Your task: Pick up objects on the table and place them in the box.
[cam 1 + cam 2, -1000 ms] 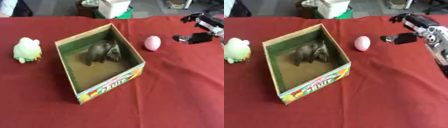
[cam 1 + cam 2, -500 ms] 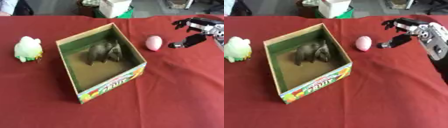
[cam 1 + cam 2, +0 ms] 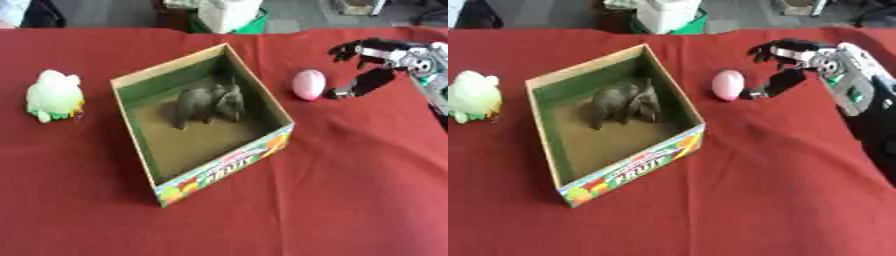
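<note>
1. The right hand (image 3: 791, 67) has come in from the table's right edge over the last second and now is just beside the pink egg (image 3: 728, 84), fingers spread and curved above, thumb low and pointing at the egg's right side. It holds nothing yet; whether the thumb tip touches the egg I cannot tell.
2. The egg has not moved: it lies on the red table (image 3: 780, 190) between the hand and the box's right wall, toward the far edge.
3. The box (image 3: 677, 146) stands open mid-table with a grey elephant toy (image 3: 621, 104) already inside.
4. A green frog toy (image 3: 472, 96) waits near the left edge, well apart from the box.
5. The left hand is out of view.
6. The approach is still under way, so closing on the egg seems the next step, with the frog left for later.
</note>
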You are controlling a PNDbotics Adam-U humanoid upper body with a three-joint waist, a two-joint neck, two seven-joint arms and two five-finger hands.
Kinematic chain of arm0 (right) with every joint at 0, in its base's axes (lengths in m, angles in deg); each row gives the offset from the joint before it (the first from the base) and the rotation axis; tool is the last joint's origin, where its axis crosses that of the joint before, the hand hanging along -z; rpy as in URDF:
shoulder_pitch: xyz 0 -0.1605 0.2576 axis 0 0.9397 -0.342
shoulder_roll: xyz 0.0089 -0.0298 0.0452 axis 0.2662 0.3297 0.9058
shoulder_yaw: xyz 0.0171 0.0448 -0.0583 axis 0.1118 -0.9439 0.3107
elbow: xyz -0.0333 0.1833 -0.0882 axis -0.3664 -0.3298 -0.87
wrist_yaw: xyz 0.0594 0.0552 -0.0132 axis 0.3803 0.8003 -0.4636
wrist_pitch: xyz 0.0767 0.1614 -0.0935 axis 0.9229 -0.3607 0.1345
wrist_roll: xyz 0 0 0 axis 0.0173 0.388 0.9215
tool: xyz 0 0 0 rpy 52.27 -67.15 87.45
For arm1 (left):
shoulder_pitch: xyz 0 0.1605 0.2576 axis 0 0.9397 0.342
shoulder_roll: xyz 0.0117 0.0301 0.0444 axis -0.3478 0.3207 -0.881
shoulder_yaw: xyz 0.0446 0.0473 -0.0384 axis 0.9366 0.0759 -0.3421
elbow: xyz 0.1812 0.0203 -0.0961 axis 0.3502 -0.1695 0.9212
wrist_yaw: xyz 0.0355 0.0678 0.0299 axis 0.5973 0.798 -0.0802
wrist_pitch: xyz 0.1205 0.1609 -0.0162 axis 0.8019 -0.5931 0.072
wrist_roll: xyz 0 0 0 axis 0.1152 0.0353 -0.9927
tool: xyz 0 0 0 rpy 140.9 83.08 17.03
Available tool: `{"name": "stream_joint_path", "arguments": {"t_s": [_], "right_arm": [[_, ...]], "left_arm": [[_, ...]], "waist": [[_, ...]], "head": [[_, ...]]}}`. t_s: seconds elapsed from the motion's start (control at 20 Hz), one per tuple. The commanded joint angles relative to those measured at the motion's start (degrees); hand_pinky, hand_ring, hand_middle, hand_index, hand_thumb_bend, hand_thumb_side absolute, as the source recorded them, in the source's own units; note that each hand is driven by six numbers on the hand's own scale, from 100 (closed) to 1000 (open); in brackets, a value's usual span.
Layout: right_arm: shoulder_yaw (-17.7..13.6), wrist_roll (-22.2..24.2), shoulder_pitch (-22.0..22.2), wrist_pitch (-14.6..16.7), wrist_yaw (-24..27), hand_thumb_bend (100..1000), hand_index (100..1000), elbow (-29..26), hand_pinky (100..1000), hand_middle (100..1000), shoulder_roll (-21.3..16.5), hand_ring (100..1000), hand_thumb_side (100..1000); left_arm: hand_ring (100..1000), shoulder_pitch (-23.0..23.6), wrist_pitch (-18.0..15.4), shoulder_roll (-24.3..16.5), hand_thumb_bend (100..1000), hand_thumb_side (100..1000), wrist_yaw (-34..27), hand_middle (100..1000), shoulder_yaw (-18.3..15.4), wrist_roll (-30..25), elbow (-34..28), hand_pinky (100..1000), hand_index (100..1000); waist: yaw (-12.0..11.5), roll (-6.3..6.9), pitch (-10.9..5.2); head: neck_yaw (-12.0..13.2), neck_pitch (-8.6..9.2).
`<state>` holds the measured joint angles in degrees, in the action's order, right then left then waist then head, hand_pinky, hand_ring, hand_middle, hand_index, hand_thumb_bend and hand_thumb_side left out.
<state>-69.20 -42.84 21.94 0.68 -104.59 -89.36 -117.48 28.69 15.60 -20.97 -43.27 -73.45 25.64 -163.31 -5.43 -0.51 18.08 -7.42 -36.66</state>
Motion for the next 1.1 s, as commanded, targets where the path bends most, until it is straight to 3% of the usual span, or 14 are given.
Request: {"name": "stream_joint_path", "arguments": {"t_s": [0.05,0.65,1.1], "right_arm": [[-0.2,-0.5,-1.6,-0.2,-0.4,550,975,0.1,743,838,-0.5,904,560],[0.0,-3.1,-1.9,-0.5,-2.5,520,935,2.0,734,810,1.0,888,558],[-0.2,-5.4,-1.7,-0.7,-5.7,418,887,3.9,729,777,1.3,875,555]], "left_arm": [[673,-1.2,-0.1,-1.1,441,855,-0.5,726,-0.5,0.1,-0.9,666,825],[672,-1.2,-0.4,-0.7,433,864,-1.0,724,-0.4,0.5,-0.9,661,823],[671,-1.0,-0.7,-0.5,417,876,-1.5,723,-0.5,0.9,-0.9,660,823]], "waist": [[-0.2,-0.1,-0.91],[-0.9,-0.18,-0.42],[-1.4,-0.03,0.12]], "head": [[-0.3,0.59],[-0.6,0.54],[-1.0,0.48]]}}
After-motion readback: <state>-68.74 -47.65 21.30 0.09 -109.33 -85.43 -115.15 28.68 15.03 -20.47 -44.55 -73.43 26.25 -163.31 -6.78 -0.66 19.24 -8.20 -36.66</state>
